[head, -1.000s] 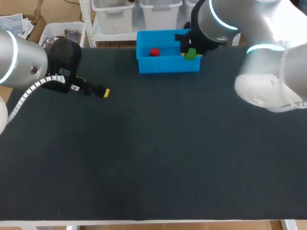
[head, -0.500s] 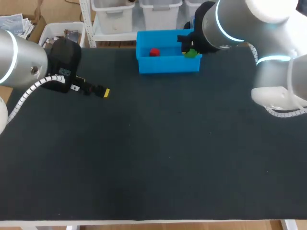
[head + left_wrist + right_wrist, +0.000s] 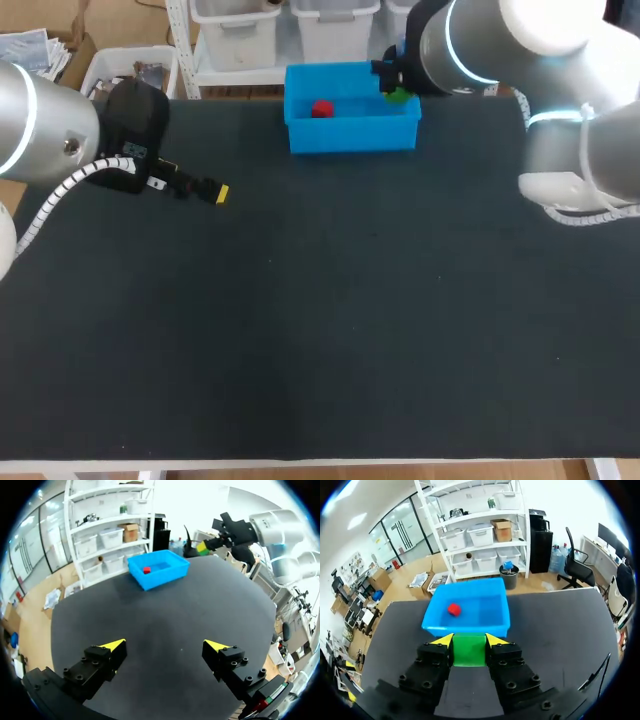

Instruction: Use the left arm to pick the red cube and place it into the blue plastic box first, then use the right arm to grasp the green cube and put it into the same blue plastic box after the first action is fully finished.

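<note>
Pinching the small green cube [image 3: 469,652] between its two yellow-tipped fingers, the right gripper [image 3: 470,640] hangs raised at the right end of the open blue plastic box [image 3: 350,135] (whether squarely over the inside or just short of the rim, the views do not settle). The small red cube [image 3: 321,109] lies inside the box, toward its left half, so the first half of the task looks finished. The left gripper [image 3: 165,646] sits well to the left of the box, fingers spread wide with nothing between them. As I judge it, what is left is centring the green cube over the box, lowering it and letting go.
</note>
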You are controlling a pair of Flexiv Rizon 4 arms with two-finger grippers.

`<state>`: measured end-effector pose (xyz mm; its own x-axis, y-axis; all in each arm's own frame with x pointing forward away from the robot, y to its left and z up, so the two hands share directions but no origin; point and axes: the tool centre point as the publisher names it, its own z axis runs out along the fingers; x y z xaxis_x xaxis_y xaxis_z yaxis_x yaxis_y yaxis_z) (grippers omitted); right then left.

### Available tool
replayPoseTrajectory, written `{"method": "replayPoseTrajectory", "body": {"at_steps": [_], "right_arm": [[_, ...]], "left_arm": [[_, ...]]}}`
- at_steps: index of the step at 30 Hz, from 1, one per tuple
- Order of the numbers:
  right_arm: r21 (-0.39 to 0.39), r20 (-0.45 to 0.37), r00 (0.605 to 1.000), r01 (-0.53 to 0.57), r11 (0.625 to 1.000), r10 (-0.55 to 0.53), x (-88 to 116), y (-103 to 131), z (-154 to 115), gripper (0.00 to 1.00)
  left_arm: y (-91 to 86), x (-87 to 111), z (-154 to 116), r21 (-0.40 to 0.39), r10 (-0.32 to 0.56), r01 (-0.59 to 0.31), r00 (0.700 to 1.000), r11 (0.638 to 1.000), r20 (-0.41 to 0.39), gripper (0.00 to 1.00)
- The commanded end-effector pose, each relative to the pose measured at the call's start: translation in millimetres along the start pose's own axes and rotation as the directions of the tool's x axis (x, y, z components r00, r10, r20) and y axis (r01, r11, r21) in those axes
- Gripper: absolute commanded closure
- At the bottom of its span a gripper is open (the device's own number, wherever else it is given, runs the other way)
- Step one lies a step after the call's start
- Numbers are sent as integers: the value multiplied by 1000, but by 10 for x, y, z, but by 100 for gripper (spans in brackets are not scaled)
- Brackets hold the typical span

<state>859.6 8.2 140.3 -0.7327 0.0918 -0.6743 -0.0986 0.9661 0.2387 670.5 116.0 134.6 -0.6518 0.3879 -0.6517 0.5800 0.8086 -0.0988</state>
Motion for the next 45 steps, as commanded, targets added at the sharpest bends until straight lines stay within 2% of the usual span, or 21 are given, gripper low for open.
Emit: {"method": "replayPoseTrajectory", "body": {"at_steps": [1, 8, 16, 27, 45], "right_arm": [[-12, 20, 1000, 6, 1000, -6, -121, 22, 421, 100], [-9, 10, 1000, -1, 1000, 1, -267, -9, 817, 100], [4, -1, 1000, -16, 1000, 16, -379, -80, 1098, 100], [11, -34, 999, -21, 1000, 21, -382, -103, 1346, 100], [39, -95, 995, -22, 999, 26, -289, -177, 1498, 100]], "left_arm": [[17, 5, 4, 7, 2, -2, 1000, 1000, 3, 0], [17, 5, 4, 7, 2, -2, 1000, 1000, 3, 0], [17, 5, 4, 7, 2, -2, 1000, 1000, 3, 0], [17, 5, 4, 7, 2, -2, 1000, 1000, 3, 0], [17, 5, 4, 7, 2, -2, 1000, 1000, 3, 0]]}}
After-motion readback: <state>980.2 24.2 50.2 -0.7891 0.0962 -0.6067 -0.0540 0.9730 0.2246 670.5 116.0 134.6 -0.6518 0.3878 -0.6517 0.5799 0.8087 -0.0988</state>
